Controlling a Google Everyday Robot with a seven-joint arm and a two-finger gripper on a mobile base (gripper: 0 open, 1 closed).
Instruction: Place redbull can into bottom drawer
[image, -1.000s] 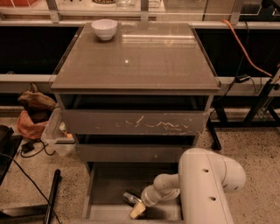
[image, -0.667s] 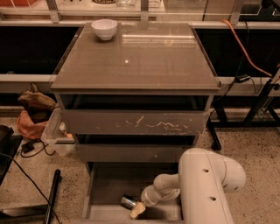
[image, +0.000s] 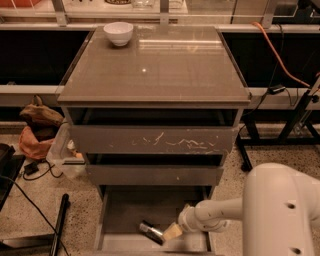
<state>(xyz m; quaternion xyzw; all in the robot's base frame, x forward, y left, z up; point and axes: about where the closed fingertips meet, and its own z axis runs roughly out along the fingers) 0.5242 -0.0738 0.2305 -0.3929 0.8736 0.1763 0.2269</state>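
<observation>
The bottom drawer is seen pulled out, bounded by thin side walls, with the middle drawer overhanging its rear. The redbull can is laid on its side on the drawer floor near the front edge, and bare floor is left open to its left and behind it. The pincer is held inside the drawer at the can's right end; it is open, not clamped. Compared with a second ago, the can is found in about the same place.
</observation>
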